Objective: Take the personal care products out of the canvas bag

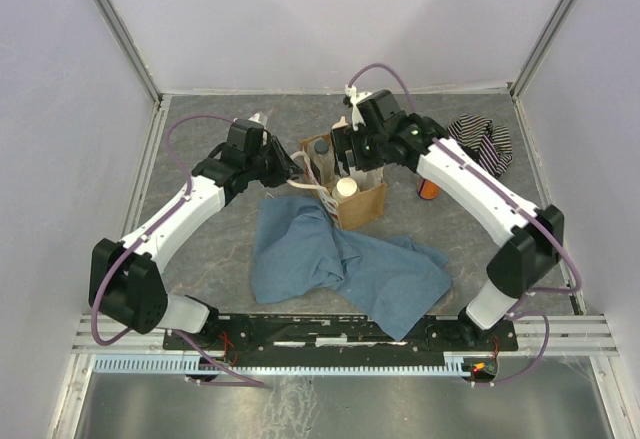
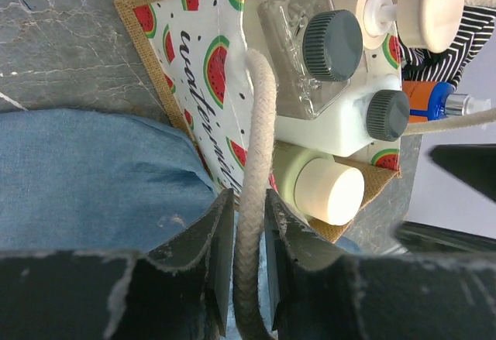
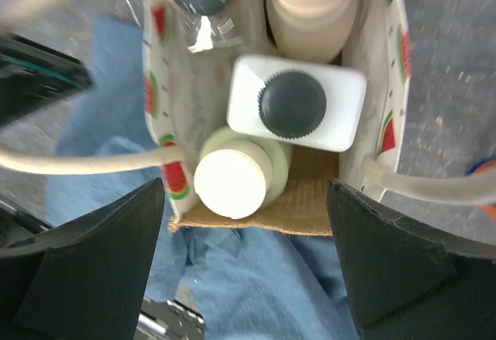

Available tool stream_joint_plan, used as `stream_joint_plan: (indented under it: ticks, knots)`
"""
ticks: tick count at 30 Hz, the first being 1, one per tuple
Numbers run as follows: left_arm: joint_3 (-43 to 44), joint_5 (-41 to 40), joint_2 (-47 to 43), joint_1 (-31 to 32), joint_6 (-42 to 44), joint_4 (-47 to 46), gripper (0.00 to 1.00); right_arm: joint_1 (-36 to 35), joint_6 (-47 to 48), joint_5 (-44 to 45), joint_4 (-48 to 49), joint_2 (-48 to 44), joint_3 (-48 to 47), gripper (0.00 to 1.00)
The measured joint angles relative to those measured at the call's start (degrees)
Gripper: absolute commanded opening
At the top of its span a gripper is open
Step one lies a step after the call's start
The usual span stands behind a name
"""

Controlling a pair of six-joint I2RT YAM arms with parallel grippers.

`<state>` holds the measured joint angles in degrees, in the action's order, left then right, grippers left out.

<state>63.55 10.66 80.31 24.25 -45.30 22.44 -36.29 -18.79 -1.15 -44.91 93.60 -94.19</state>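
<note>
The canvas bag [image 1: 368,206] stands upright mid-table, its watermelon-print lining [image 2: 194,53] showing. Inside stand a clear square bottle with dark cap [image 2: 329,44], a white bottle with dark cap [image 3: 293,104], a pale yellow-green bottle with cream cap [image 3: 232,183] and a tan pump bottle [image 3: 314,7]. An orange bottle with blue cap [image 1: 428,189] stands outside, right of the bag. My left gripper [image 2: 249,224] is shut on the bag's cream rope handle [image 2: 260,123] at the bag's left side. My right gripper [image 3: 246,189] is open, hovering over the bag's mouth above the cream cap.
A large blue-grey cloth [image 1: 340,259] lies crumpled in front of the bag and under its near edge. A black-and-white striped cloth [image 1: 485,144] sits at the back right. Grey walls enclose the table on three sides.
</note>
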Motion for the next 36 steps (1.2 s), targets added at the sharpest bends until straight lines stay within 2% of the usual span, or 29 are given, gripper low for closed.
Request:
stream_joint_plan:
  ticks: [8,15,21,24,36]
  knots:
    - [0.0,0.0,0.0,0.0,-0.1,0.0,0.29,-1.9,-1.0,-1.4,-2.7,3.8,5.8,0.89]
    - [-0.2,0.0,0.0,0.0,-0.1,0.2,0.3,-3.8,-1.5,-1.0,-1.0,4.1,7.7,0.74]
    - [-0.2,0.0,0.1,0.0,-0.1,0.2,0.29,-4.7,-1.4,1.8,-0.5,4.2,7.8,0.55]
    - [-0.2,0.0,0.2,0.0,-0.1,0.2,0.3,-5.3,-0.9,3.8,-0.4,4.2,7.8,0.49]
    - [-0.7,0.0,0.2,0.0,-0.1,0.2,0.3,-6.0,0.2,7.6,-3.5,2.8,5.7,0.46]
